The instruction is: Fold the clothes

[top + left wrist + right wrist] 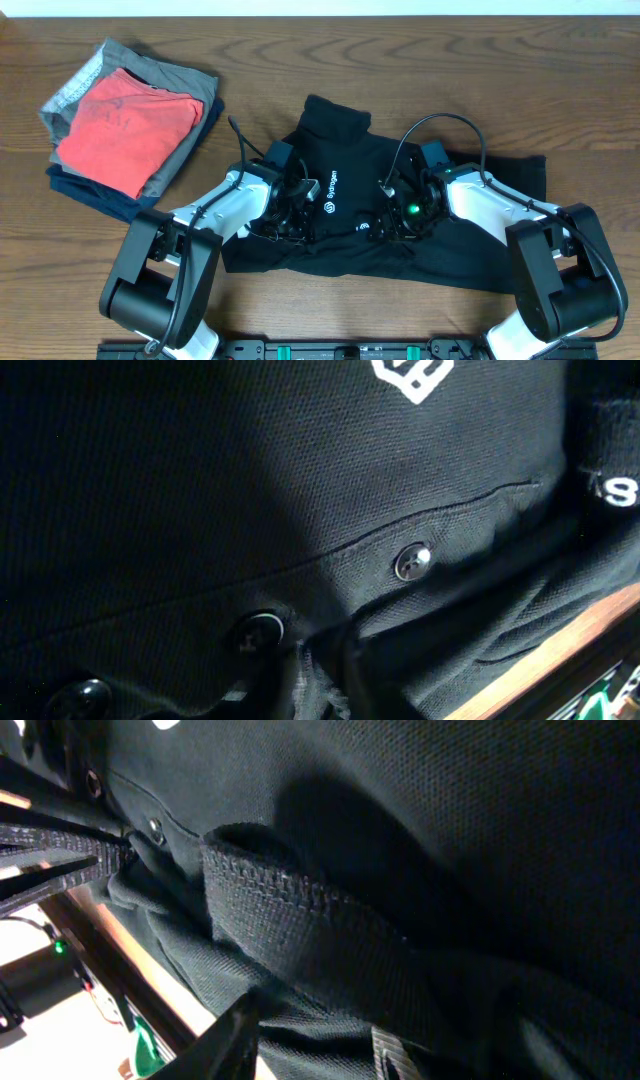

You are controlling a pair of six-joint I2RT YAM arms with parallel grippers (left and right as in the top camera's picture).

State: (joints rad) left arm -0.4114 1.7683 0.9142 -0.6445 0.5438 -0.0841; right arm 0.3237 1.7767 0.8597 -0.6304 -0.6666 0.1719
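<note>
- Black shirt (350, 215) lies mid-table on the wooden table (300, 50), chest lettering up, near the front edge where the arms are mounted.
- Its outline is irregular. A lump of fabric, probably a sleeve, pokes out at the top; one flap spreads to the right; the lower edge runs roughly straight but is rumpled.
- Left gripper (297, 200) is down on the shirt's left half and right gripper (398, 208) on its right half, both close to the printed logos.
- Left wrist view shows mostly cloth at close range: a seam with a button (412, 561) and a white logo (412, 375). The fingers are not discernible, so I cannot tell whether they are spread or pinching.
- Right wrist view shows a thick ribbed band (300, 910) folded over itself across the frame. I cannot tell whether the fingers are clamped on it.
- Well apart at upper left is a finished pile: red folded garment (125, 125) on top, grey one (195, 95) beneath, navy one (95, 195) at the bottom.
- Judgement: the fold is begun, not finished. The fabric is gathered inward, but there is no tidy rectangle.
- Left to do, as I judge it: bring in the right flap, square the edges, flatten.
</note>
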